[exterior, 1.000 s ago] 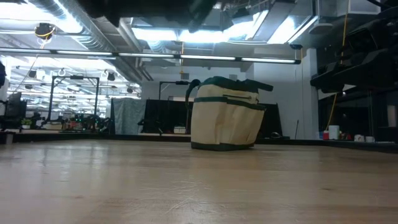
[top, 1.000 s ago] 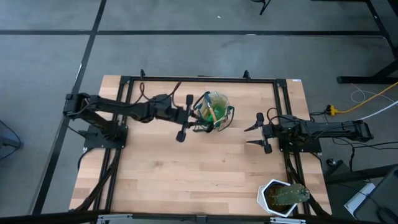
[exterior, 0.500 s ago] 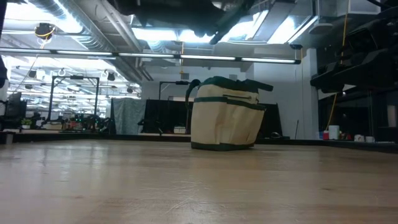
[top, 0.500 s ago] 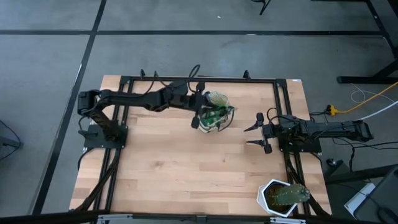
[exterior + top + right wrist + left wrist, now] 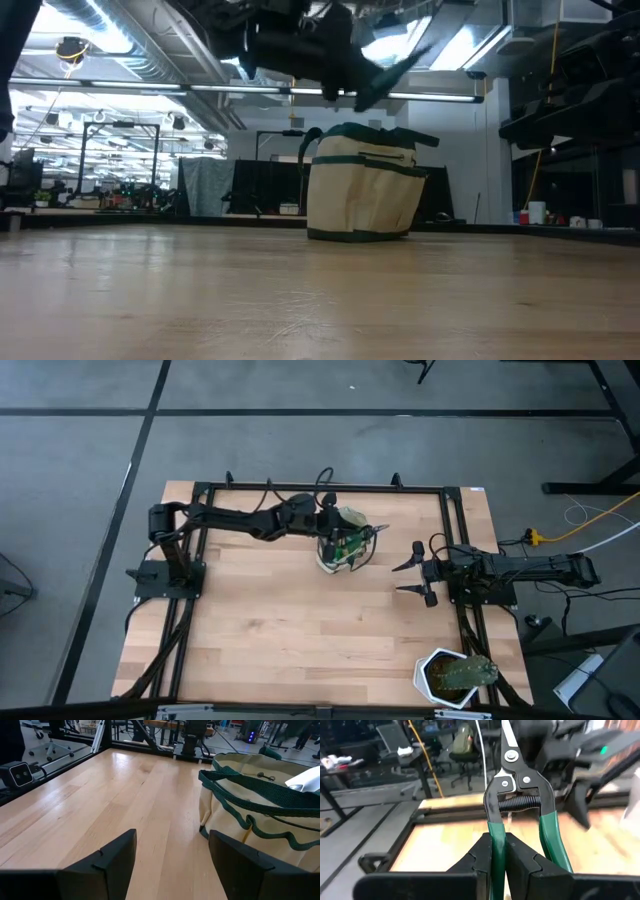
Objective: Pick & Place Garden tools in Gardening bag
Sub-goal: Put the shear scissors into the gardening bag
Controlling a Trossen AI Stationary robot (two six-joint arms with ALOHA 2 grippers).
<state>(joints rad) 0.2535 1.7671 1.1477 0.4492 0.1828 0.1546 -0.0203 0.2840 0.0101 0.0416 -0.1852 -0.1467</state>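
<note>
The gardening bag point(image 5: 347, 552), a cream tote with dark green trim, stands upright on its base at the table's far middle; it also shows in the low view point(image 5: 365, 185) and the right wrist view point(image 5: 260, 810). My left gripper point(image 5: 497, 840) hangs just above the bag's mouth point(image 5: 320, 55), shut on green-handled pruning shears point(image 5: 520, 785), whose blades point toward the table's right point(image 5: 378, 530). My right gripper point(image 5: 413, 573) waits open at the right edge, its fingers point(image 5: 107, 857) wide apart with nothing between them. My left gripper pinches one green handle point(image 5: 496, 827) of the shears between its two fingers, below the pivot and spring. The fingers run nearly level from the table's left, along the handle. The shears are lifted clear above the bag, and the other handle point(image 5: 551, 835) stands free beside the fingers.
A white pot with a green plant point(image 5: 455, 676) stands at the near right corner. Bare wooden table point(image 5: 300, 630) stretches in front of the bag. A black frame point(image 5: 320, 487) runs around the table's edges.
My left gripper has gone toward the table's right and far edge and a little down, until it hangs over the bag, rolling as it went. The shears stayed in its hold and turned only a little with it, still pointing roughly right.
</note>
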